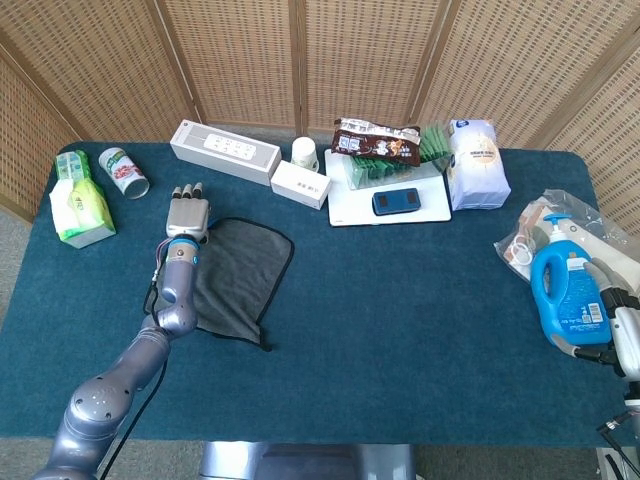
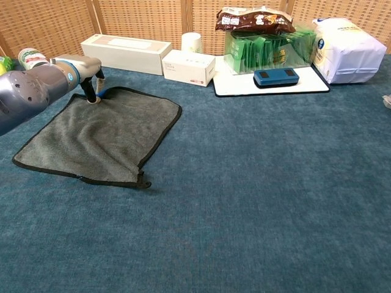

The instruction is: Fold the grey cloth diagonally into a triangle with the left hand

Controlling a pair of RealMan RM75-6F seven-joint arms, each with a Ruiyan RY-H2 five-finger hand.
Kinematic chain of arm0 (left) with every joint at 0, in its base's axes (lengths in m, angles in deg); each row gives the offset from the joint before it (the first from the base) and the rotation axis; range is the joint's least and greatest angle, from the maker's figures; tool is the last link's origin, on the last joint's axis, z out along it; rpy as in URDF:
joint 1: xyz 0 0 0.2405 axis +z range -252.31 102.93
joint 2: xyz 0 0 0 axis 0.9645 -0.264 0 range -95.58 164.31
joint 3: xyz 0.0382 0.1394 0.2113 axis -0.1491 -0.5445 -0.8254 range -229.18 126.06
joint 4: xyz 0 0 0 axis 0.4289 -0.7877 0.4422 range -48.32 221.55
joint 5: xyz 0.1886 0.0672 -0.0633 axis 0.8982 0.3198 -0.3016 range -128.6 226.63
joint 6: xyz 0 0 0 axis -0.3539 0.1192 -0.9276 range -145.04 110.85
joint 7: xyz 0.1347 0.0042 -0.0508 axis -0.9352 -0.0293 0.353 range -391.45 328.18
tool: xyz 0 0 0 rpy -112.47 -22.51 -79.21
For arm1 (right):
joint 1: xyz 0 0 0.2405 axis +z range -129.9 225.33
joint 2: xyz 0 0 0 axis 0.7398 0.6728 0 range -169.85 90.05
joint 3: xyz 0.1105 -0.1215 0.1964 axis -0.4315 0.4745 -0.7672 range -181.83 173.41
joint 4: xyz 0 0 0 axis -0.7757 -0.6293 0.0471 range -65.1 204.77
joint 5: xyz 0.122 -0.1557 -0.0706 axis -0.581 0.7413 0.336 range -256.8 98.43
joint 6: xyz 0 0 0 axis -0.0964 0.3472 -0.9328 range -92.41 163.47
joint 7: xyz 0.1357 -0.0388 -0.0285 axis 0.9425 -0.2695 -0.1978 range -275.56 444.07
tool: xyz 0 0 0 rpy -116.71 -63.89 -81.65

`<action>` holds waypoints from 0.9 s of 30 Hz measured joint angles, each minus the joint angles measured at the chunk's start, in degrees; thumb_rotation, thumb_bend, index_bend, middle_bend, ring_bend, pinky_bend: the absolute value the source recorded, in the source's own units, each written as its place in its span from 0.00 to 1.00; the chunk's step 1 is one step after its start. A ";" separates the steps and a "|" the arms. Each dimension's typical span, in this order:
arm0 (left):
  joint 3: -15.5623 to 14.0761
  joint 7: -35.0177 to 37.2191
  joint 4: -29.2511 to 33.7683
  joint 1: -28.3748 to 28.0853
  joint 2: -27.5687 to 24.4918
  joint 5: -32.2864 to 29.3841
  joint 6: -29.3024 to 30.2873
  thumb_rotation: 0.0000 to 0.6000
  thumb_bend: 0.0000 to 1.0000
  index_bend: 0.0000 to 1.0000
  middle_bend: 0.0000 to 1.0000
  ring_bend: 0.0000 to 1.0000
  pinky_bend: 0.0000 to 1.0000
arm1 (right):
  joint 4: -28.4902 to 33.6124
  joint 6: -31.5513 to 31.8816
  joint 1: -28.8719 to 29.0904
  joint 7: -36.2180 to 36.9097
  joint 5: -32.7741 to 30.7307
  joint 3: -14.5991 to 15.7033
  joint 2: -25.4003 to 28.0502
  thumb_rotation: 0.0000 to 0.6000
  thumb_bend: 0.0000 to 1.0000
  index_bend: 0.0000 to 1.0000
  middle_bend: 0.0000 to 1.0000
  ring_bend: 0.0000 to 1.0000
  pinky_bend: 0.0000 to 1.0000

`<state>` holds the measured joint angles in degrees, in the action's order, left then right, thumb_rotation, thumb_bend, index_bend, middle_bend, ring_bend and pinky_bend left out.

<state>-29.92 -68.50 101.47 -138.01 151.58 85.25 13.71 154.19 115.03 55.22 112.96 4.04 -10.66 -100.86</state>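
The left hand (image 1: pixel 187 213) is resting its downward-pointing fingers (image 2: pixel 91 96) on the far-left corner of the grey cloth (image 2: pixel 101 135), which is lying flat toward the near right; whether they are pinching it cannot be told.

One grey cloth (image 1: pixel 232 278) is lying on the table (image 1: pixel 400 320). Two white boxes are sitting at the back, a long one (image 1: pixel 224 153) and a small one (image 1: pixel 300 184). One blue bottle (image 1: pixel 565 296) is lying on the right. One can (image 1: pixel 123 172) is lying on its side. One white cup (image 1: pixel 305 153) is standing there. One brown snack bag (image 1: pixel 377 141) is resting up high.
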 measured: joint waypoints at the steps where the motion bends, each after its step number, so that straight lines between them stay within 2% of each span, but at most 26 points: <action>1: 0.11 0.12 -0.18 0.04 0.08 0.38 0.04 1.00 0.47 0.64 0.00 0.00 0.13 | -0.01 0.00 0.00 0.01 0.02 0.02 0.00 1.00 0.04 0.00 0.00 0.00 0.05; 10: 1.11 1.00 -0.63 0.47 0.20 2.83 0.07 1.00 0.48 0.67 0.00 0.00 0.14 | 0.04 -0.01 0.03 -0.13 0.11 0.06 -0.05 1.00 0.04 0.00 0.00 0.00 0.05; 16: 2.27 3.45 3.25 1.18 -2.12 3.45 -0.29 1.00 0.49 0.67 0.00 0.00 0.14 | 0.12 -0.13 0.14 -0.46 0.40 0.24 -0.17 1.00 0.04 0.00 0.00 0.00 0.05; 22: 2.40 4.53 10.43 2.70 -6.45 4.40 -0.37 1.00 0.49 0.68 0.00 0.00 0.13 | 0.44 0.20 0.09 -0.84 0.80 0.39 -0.18 1.00 0.04 0.00 0.00 0.00 0.05; 27: 1.50 4.54 22.02 5.07 -12.33 4.87 0.33 1.00 0.49 0.68 0.00 0.00 0.12 | 0.60 0.22 0.14 -1.23 1.09 0.55 -0.23 1.00 0.04 0.00 0.00 0.00 0.05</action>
<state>-28.43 -63.96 123.49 -132.94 139.26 90.11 14.05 154.79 115.25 55.36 111.74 5.13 -10.11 -101.10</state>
